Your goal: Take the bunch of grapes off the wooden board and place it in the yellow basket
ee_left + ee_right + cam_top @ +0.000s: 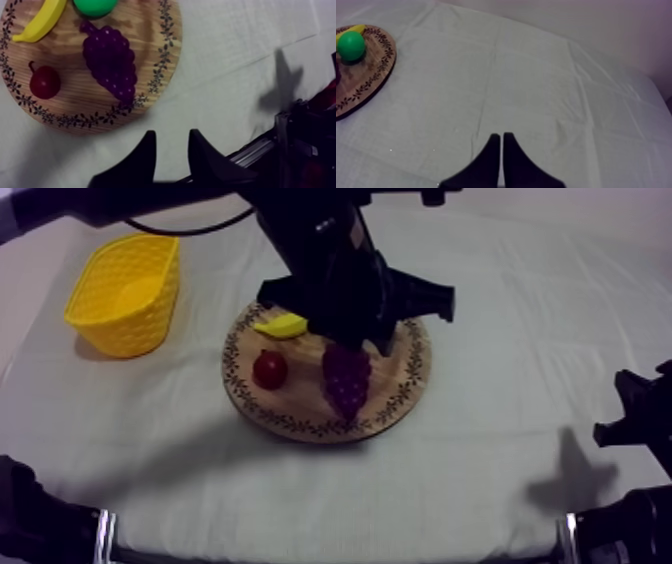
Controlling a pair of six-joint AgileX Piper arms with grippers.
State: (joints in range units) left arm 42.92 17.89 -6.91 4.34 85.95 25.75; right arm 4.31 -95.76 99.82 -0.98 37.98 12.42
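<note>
Across the table, grey-white cloth (480, 458). Over mid-table, left arm (330, 258), entering from the upper left. Left gripper (172, 134) above the board and clear of the fruit, fingers apart with nothing between. Low at the right side, right gripper (501, 135), fingers pressed together into a narrow wedge, nothing held. Under the left arm, round wooden board (400, 383) with patterned rim. Well to its left, yellow basket (150, 313), upright. On the board, bunch of grapes (346, 380) lying flat, long axis running far side to near side, stem end under the arm, tapered tip toward the near rim. Farther back, banana (282, 325) and green round fruit (95, 6). Just left of the grapes and apart from them, small red fruit (270, 369).
</note>
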